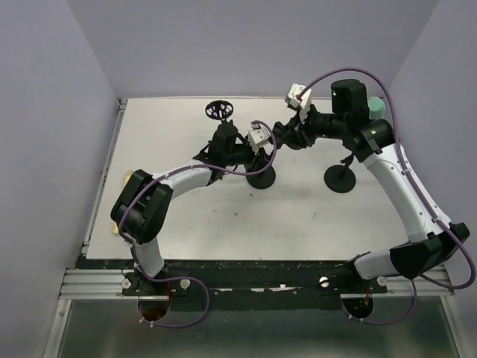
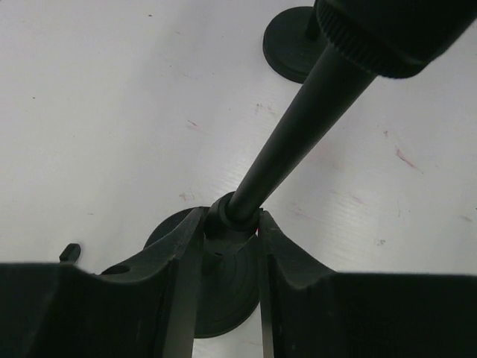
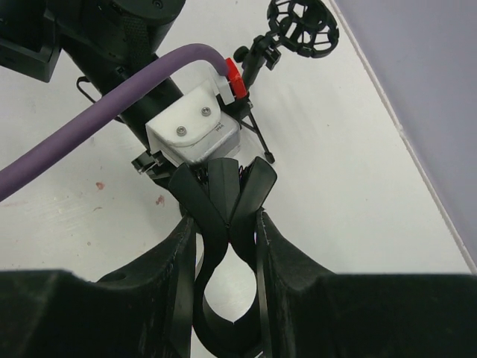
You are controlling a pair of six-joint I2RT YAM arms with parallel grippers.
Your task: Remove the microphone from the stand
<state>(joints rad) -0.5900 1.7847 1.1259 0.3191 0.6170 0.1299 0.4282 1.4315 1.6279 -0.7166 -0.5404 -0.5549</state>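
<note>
Left wrist, matte stand pole (image 2: 298, 134), round base (image 2: 227, 298)

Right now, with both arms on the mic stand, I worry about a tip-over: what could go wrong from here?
1. The left pincer clamps the stand partway up, at the collar; a pull at the top may lever it over.
2. The right pincer holds the clip right against the left wrist's purple cable; the arms may snag.
3. The second round base stands close and could be knocked.
</note>
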